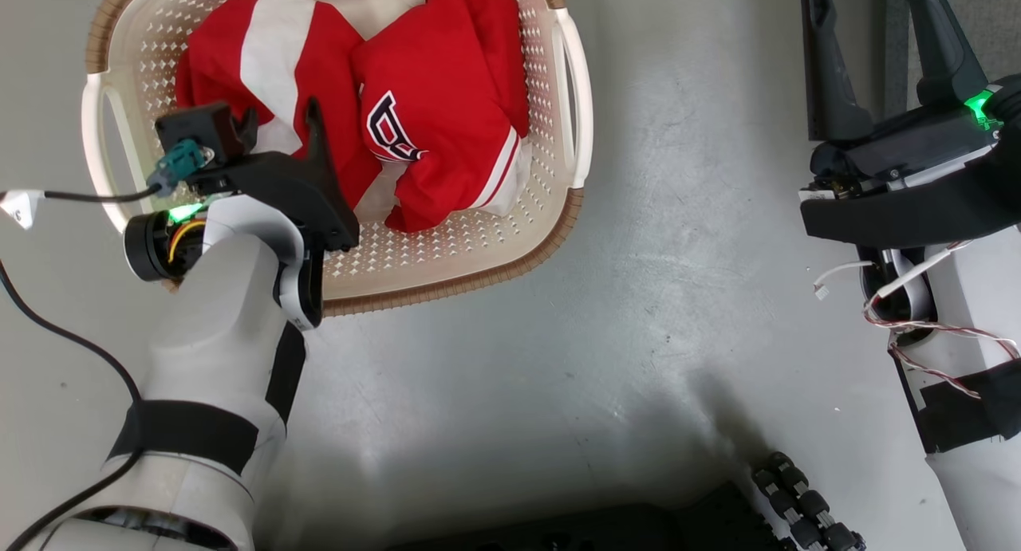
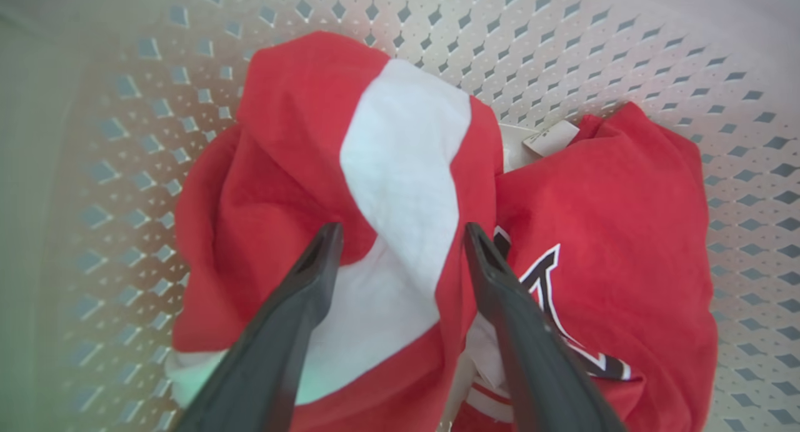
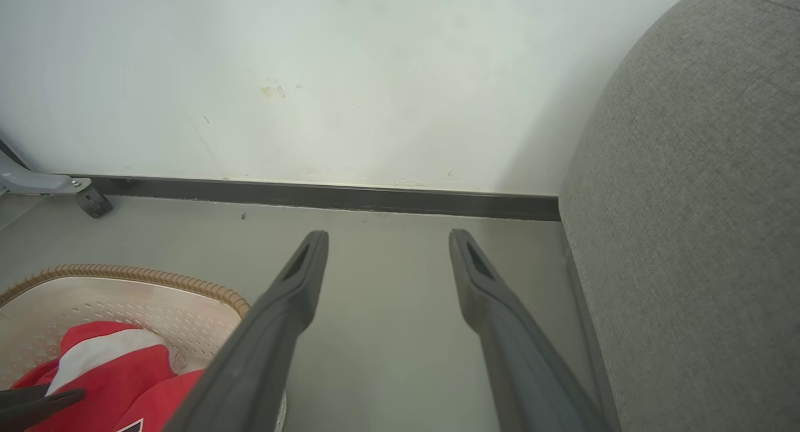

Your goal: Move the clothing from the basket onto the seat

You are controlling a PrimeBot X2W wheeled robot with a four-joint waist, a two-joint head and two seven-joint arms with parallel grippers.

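Observation:
The cream basket [image 1: 574, 120] stands on the floor at the upper left of the head view and holds the clothing: a red garment with a broad white stripe [image 1: 271, 49] and beside it a red garment with dark-and-white lettering [image 1: 447, 96]. My left gripper [image 1: 279, 124] hangs open over the striped garment. In the left wrist view its fingertips [image 2: 401, 232] straddle the white stripe [image 2: 400, 157], and the lettered garment [image 2: 612, 232] lies to the right. My right gripper [image 3: 387, 238] is open and empty over bare floor, between the basket [image 3: 125, 276] and the grey seat [image 3: 687, 232].
A pale wall with a dark skirting board [image 3: 312, 194] runs behind the basket. A caster wheel [image 3: 94, 202] sits at the far left by the wall. My base's dark rollers [image 1: 798, 503] show at the bottom. A black cable [image 1: 80, 196] trails from my left wrist.

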